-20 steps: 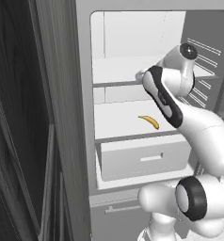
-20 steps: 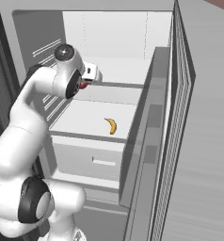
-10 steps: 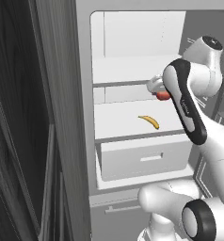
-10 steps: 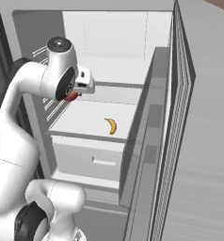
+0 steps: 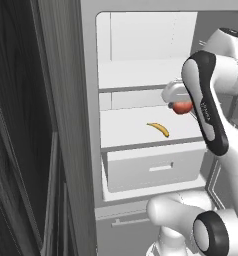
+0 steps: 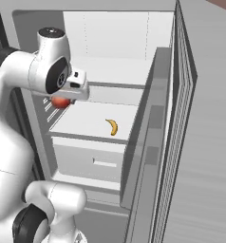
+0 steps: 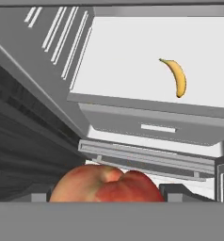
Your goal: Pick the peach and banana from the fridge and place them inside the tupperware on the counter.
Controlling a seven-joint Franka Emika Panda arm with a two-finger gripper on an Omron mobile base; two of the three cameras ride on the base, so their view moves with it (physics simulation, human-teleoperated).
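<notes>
My gripper [image 5: 178, 102] [image 6: 62, 98] is shut on the peach [image 5: 181, 107] [image 6: 60, 102], a red-orange fruit hanging just in front of the fridge [image 5: 141, 35] [image 6: 115, 33] at shelf height. In the hand view the peach [image 7: 107, 184] sits between the fingertips at the bottom. The yellow banana [image 5: 159, 129] [image 6: 112, 126] [image 7: 176, 77] lies alone on the white shelf above the drawer [image 5: 151, 167] [image 6: 91, 161], apart from the gripper. The tupperware and the counter are out of view.
A dark wood cabinet [image 5: 21, 150] stands left of the fridge. The tall grey open door [image 6: 181, 118] flanks the opening on the right. Grey ribs run along the fridge's side wall.
The hand has drawn back out of the fridge with the peach in it, straight toward the robot and a little down. The banana has not moved.
</notes>
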